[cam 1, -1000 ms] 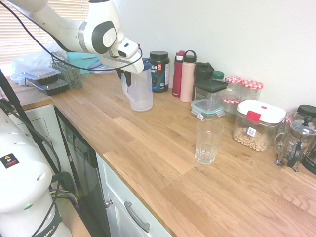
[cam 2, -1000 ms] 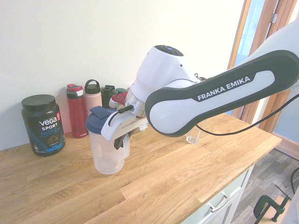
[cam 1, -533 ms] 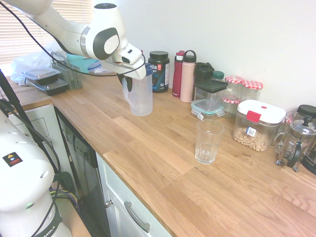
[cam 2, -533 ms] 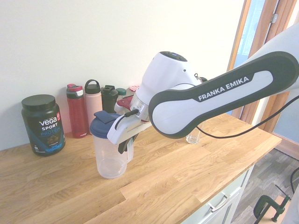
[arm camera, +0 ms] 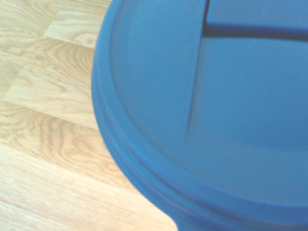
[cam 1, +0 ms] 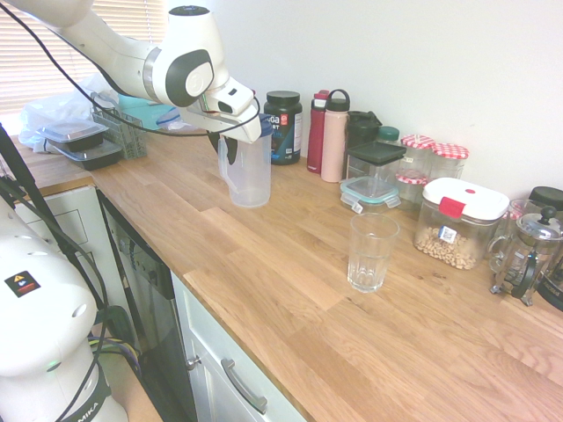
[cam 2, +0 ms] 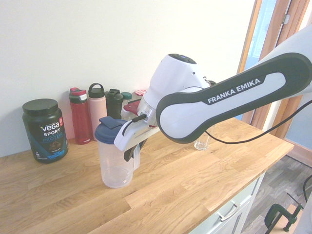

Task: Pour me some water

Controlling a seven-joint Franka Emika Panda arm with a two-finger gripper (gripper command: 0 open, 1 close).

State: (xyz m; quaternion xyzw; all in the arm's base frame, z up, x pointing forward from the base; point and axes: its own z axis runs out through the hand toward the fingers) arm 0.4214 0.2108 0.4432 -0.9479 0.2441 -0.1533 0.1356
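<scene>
Pitcher (cam 1: 250, 167) with blue lid (cam 2: 108, 132) is standing upright on the surface (cam 1: 290, 264), well apart from the glass (cam 1: 370, 252); fingers (cam 2: 130, 152) are sitting at its handle, grip unclear, probably releasing it.

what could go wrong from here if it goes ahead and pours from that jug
The clear pitcher looks nearly empty, so tipping it may give little or no water. Its blue lid is on; if that is not set to pour, nothing comes out. The gripper sits at the handle side with little visibly grasped, so the pitcher could slip or tip on the way to the glass.
</scene>
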